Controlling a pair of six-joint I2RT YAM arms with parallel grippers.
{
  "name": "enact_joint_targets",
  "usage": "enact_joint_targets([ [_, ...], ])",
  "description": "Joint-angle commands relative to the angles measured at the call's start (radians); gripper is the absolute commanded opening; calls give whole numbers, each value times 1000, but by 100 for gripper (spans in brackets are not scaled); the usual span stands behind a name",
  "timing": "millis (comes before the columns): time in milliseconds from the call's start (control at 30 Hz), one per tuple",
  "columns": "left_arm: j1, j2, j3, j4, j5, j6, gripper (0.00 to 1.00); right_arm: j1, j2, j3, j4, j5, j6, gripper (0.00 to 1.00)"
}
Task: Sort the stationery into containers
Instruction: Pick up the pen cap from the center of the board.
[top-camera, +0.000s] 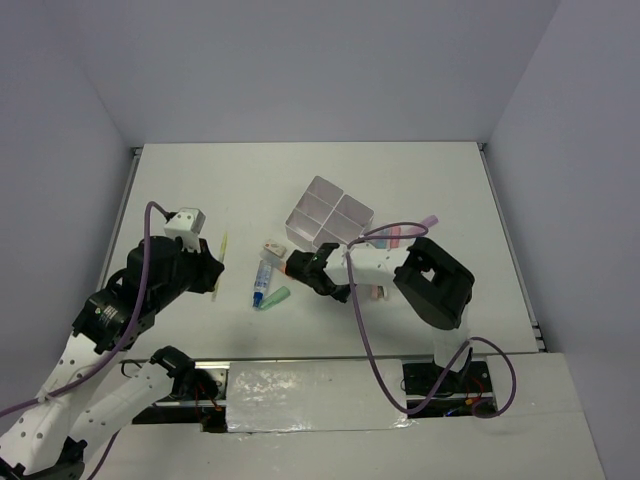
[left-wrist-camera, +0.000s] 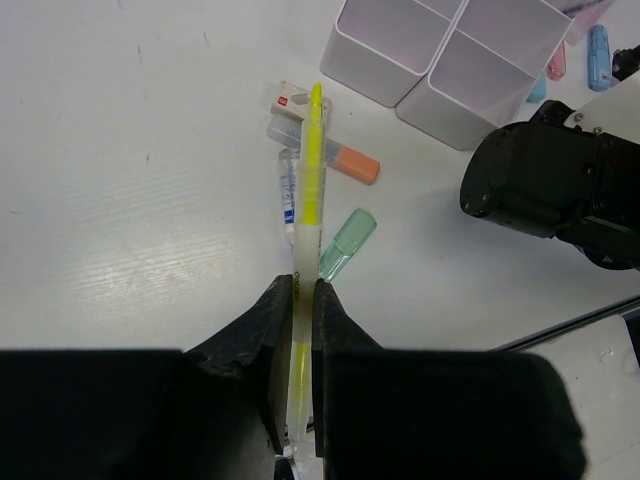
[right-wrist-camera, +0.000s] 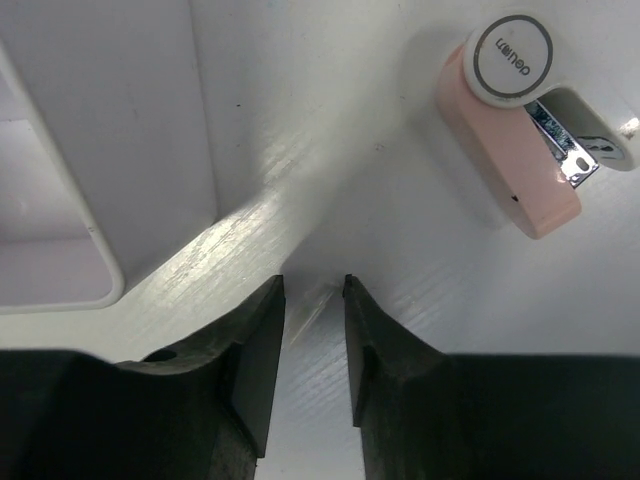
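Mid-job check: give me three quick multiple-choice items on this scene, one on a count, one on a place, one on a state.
1. How many compartments has the white box? A two; B four; C six.
2. Where is the green highlighter? A inside the box; B stood upright; C lying on the table beside the yellow pen.
3. The left gripper is: A shut on the yellow pen; B open and empty; C shut on nothing.
Answers: 1 C, the top view shows two by three. 2 C, it lies just right of the pen. 3 A, it pinches the pen's barrel.
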Motion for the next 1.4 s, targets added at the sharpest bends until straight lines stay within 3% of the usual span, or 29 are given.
enact_joint_targets([
  [0,-4,-1,6,45,14,11,0,-3,29,-51,49,-45,14,34],
  [133,-4,-6,6,45,9,9,0,-3,31,-77,95,-83,-2,31],
  [233,-4,-1,9,42,8,9,0,-3,16,-120,141,-117,-17,9],
  [367,-2,-1,7,42,3,8,0,-1,-12,-158,189,-148,-63,7],
  [400,-4,1,7,43,3,8,0,0,-18,-163,199,-152,-77,0],
  [467,-4,4,7,42,3,9,0,2,-38,-181,242,-160,-104,0],
  [633,-4,13,7,43,11,9,0,23,-141,-247,460,-125,-365,0],
  [767,-4,17,9,45,16,13,0,59,-260,-278,466,-36,-432,0],
  [900,-4,8,6,49,25,17,0,68,-421,-350,579,21,-532,0],
  [1067,-4,4,-8,77,71,-16,0,74,-691,-466,831,67,-886,0],
  [1167,-4,-18,-76,210,244,-73,0,74,-846,-505,965,59,-1045,0],
  [1200,-4,-28,-106,267,360,-93,0,76,-884,-519,1039,52,-1080,0],
  [1300,-5,-73,-241,556,541,-210,0,79,-1007,-542,1152,48,-1134,0],
  [1367,-7,-99,-336,767,569,-321,0,79,-1067,-557,1219,59,-1146,0],
])
